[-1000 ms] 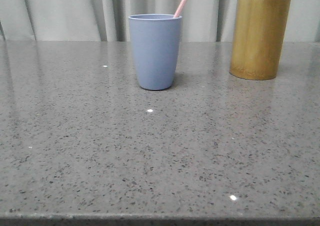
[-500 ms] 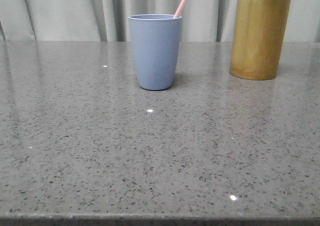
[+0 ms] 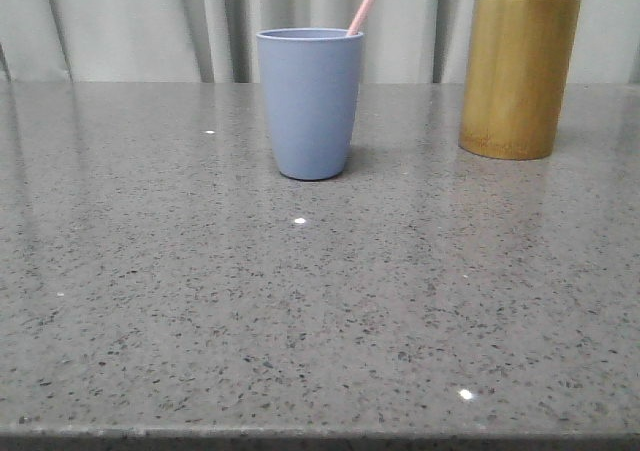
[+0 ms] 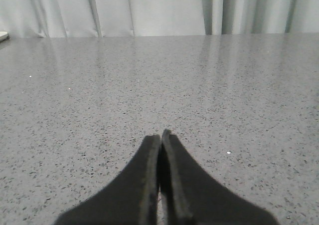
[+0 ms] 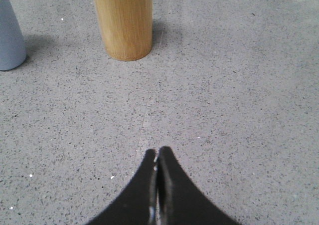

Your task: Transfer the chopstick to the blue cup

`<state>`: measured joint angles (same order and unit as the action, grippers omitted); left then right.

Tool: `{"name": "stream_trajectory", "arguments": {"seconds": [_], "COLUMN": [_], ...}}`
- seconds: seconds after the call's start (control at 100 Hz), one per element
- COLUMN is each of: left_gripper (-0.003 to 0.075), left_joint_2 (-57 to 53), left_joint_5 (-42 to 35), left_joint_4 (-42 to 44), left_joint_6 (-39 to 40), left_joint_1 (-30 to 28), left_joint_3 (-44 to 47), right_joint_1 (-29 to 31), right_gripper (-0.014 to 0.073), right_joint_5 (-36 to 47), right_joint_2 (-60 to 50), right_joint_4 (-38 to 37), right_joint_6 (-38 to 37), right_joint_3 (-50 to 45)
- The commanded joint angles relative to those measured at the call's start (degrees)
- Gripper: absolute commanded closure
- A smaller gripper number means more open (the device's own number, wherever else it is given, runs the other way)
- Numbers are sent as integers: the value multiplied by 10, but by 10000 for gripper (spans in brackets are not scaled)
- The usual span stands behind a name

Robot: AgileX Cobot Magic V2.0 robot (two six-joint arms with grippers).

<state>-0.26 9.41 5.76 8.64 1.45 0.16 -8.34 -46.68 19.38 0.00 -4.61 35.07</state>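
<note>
Nothing is moving between the earlier front pictures and this moment: cup, stick and holder are all sitting exactly where they were.

In the front view, a matte light greyish-blue tapered cup (image 3: 311,102) is standing upright toward the far middle of a speckled grey stone desk (image 3: 300,321). A thin, straight, pale pink chopstick (image 3: 367,3) is resting inside it, leaning to the right against the cup's right rim, with its upper part sticking out above the rim and running up out of the picture. To the right of the cup, well apart from it, a taller tan bamboo cylinder holder (image 3: 519,76) is standing upright and looking empty from this angle, though its inside is hidden. Pale grey curtains (image 3: 130,21) are hanging behind the desk.

In the left wrist view, the left gripper (image 4: 160,136) is hovering over bare desk with its black fingers pressed together, gripping nothing. In the right wrist view, the right gripper (image 5: 157,152) is likewise closed and empty, sitting on the near side of the bamboo holder, with the cup's base visible off to the left.

Judging from this, the transfer is looking finished: the chopstick is in the blue cup, both grippers are away from it, and no step appears to be left.
</note>
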Motion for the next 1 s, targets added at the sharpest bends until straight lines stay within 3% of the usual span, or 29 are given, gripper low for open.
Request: {"name": "stream_trajectory", "arguments": {"seconds": [0.0,0.58,0.99], "left_gripper": [739,739,739], "left_joint_2": [-19,-19,-19], "left_joint_5": [-46,-46,-46], "left_joint_4": [-2,-2,-2], "left_joint_6": [-1,-1,-1], "left_joint_1": [-2,-2,-2], "left_joint_3": [4,4,4], "right_joint_1": [4,4,18], "right_gripper": [661,661,661], "right_joint_5": [37,43,314], "right_joint_2": [4,-2,-171], "right_joint_4": [-4,-12,-18], "right_joint_6": [0,2,1], "right_joint_3": [15,7,-183]}}
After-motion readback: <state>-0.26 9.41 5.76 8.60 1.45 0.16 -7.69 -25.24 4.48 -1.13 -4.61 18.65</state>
